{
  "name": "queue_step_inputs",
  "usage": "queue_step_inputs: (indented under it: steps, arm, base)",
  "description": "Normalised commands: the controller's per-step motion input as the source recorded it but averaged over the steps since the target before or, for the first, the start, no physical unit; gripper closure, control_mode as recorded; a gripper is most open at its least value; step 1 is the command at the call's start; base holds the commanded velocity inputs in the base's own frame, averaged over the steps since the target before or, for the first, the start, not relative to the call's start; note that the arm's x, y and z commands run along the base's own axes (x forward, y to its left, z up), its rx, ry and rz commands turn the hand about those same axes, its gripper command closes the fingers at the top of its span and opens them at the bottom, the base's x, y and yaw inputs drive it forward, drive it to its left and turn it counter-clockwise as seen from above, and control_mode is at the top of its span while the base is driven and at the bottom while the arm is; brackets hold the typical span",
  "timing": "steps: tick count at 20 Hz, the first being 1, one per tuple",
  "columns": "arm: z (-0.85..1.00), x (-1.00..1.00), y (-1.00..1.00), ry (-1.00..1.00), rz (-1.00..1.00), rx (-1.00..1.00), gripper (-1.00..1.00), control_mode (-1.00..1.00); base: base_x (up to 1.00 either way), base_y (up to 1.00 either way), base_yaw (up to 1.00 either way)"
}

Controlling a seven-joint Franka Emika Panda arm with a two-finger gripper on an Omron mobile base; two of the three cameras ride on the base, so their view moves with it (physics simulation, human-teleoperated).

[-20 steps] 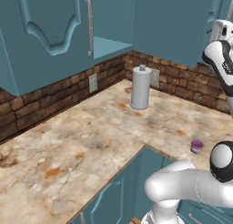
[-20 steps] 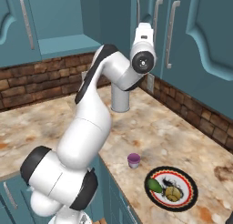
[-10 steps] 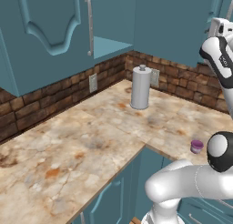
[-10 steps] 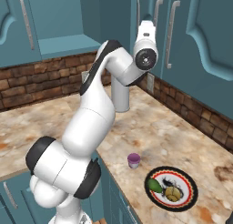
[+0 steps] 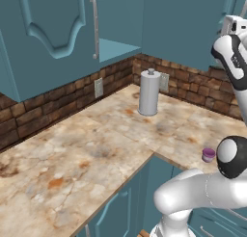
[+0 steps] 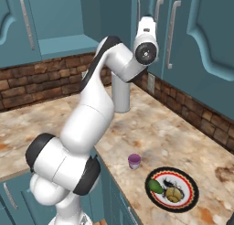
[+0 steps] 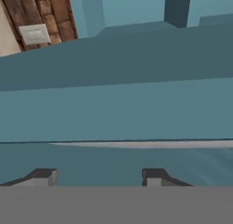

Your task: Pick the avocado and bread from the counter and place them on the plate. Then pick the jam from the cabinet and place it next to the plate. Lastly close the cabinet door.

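Observation:
The plate (image 6: 192, 192) lies on the counter (image 6: 173, 128) at the front right, with the avocado (image 6: 155, 186) and the bread (image 6: 172, 195) on it. The purple jam (image 6: 134, 161) (image 5: 208, 154) stands on the counter just left of the plate. The cabinet (image 5: 116, 24) is open, and its cabinet door (image 5: 53, 33) is swung out to the right. My gripper (image 7: 100, 177) is raised high against teal door fronts, its hand (image 6: 147, 36) (image 5: 231, 26) up by the right wall. The fingertips (image 7: 45, 176) stand apart with nothing between them. A grey bar handle (image 7: 136, 145) runs across just ahead.
A tall grey paper-towel roll (image 5: 148, 92) stands in the counter's corner by the brick wall. A wall outlet (image 7: 34, 34) sits on the bricks. Closed teal doors with long handles (image 6: 171, 34) line the right wall. Teal drawer units (image 5: 120, 207) sit below the counter.
The hand has risen a little and edged closer to the teal doors. The jam, plate and open door have not moved.

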Motion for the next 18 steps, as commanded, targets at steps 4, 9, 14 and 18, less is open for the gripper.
queue_step_inputs:
  steps: [4, 9, 14, 18]
  arm:
    - [-0.33, 0.26, 0.72, 0.03, 0.07, 0.00, -1.00, -1.00]
    - [-0.37, 0.11, 0.95, 0.00, 0.11, 0.00, -1.00, -1.00]
    - [-0.18, 0.00, 1.00, -0.01, 0.15, -0.01, -1.00, -1.00]
    - [-0.02, -0.03, 0.99, -0.07, 0.16, -0.01, -1.00, -1.00]
  base:
    - [0.00, 0.00, 0.00]
    - [0.00, 0.00, 0.00]
    - [0.00, 0.00, 0.00]
    - [0.00, 0.00, 0.00]
